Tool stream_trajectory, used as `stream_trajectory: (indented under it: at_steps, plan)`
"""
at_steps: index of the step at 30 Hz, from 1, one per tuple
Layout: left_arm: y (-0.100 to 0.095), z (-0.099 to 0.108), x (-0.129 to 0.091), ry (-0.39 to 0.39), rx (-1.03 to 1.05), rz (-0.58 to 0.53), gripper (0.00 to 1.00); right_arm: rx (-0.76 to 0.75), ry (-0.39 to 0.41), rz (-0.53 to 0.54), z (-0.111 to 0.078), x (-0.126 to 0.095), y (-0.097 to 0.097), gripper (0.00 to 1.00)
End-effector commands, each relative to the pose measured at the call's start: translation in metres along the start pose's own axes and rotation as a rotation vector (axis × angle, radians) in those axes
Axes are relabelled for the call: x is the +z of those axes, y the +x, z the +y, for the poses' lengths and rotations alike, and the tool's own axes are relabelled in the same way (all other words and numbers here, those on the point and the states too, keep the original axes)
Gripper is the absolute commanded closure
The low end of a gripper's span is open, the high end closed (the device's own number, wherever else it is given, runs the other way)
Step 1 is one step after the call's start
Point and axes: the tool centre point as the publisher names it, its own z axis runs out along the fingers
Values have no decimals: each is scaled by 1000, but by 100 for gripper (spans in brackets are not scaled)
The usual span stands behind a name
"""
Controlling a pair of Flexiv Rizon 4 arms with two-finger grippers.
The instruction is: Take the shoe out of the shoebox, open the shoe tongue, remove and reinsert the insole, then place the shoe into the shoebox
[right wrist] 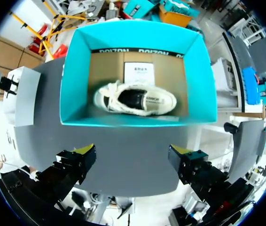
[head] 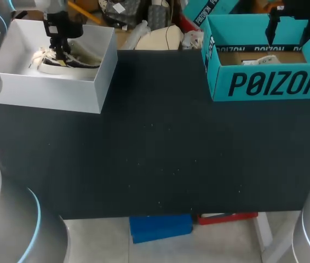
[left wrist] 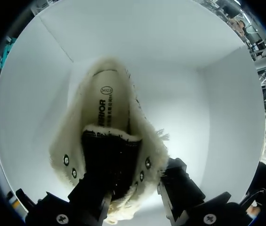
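Head view: the left claw (head: 61, 53) stands in the white shoebox (head: 97, 82) at 10 o'clock, over the shoe (head: 81, 64), likely to lift it out; the right claw (head: 292, 32) hangs above the teal shoebox (head: 270, 82) at 2 o'clock. Left wrist view adds the insole (left wrist: 105, 101) and tongue (left wrist: 107, 160), but the claw's hold cannot be told. Right wrist view shows its claw released, with a second shoe (right wrist: 135, 99) ahead of it.

fuzzy fleece-edged shoe (left wrist: 109, 117), smooth matt white shoebox (left wrist: 170, 47), matt black table (head: 160, 142)
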Motion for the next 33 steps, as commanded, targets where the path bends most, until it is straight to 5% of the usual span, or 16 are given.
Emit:
stream_trajectory:
  at_steps: [1,14,26,29,33]
  plan:
    - [25,0,1,2,-19,-145,62,0,1,0,1,0,0,0]
    - [34,1,-4,41,-45,-240,62,0,1,0,1,0,0,0]
    - [16,1,19,64,-35,-362,58,0,1,0,1,0,0,0]
    - [12,-1,18,69,-34,-381,60,0,1,0,1,0,0,0]
    - [7,-1,20,73,-35,-386,76,0,1,0,1,0,0,0]
